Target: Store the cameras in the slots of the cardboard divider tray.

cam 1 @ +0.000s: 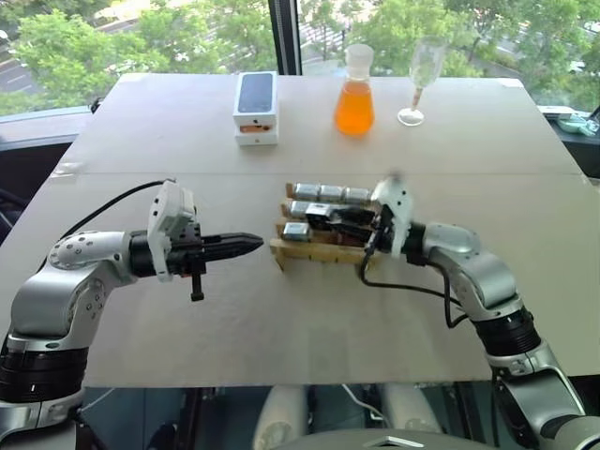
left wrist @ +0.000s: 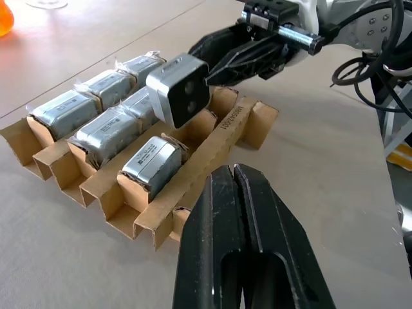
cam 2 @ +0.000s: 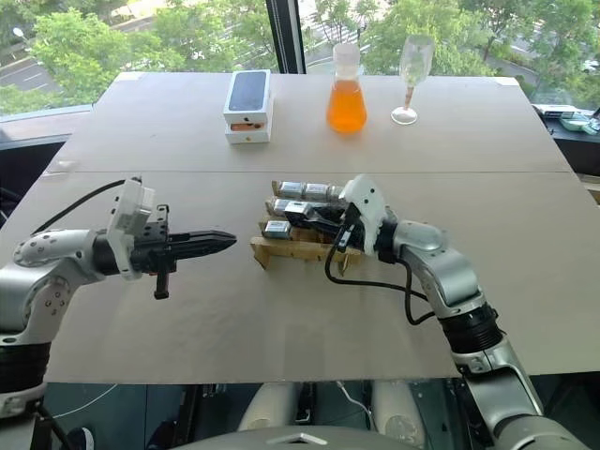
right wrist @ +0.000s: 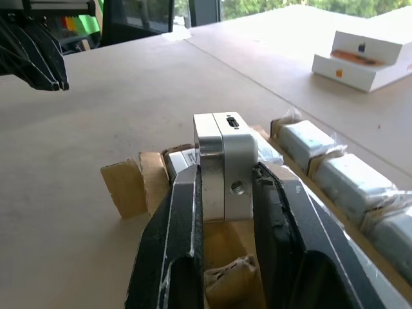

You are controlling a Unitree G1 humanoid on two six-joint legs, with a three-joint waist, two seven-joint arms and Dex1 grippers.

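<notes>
Left gripper (left wrist: 235,177) is pinched shut on nothing, parked just short of the tray's (left wrist: 193,177) near edge. Right gripper (right wrist: 225,187) is clamped on a camera (left wrist: 179,89), holding it in the air over the tray's middle row (six cameras already sit in slots). My worry: those slots look snug, so if it comes down tilted it'll likely catch a cardboard strip and bend it or shove the whole light tray. Phone box (cam 1: 255,106) sits way back.
</notes>
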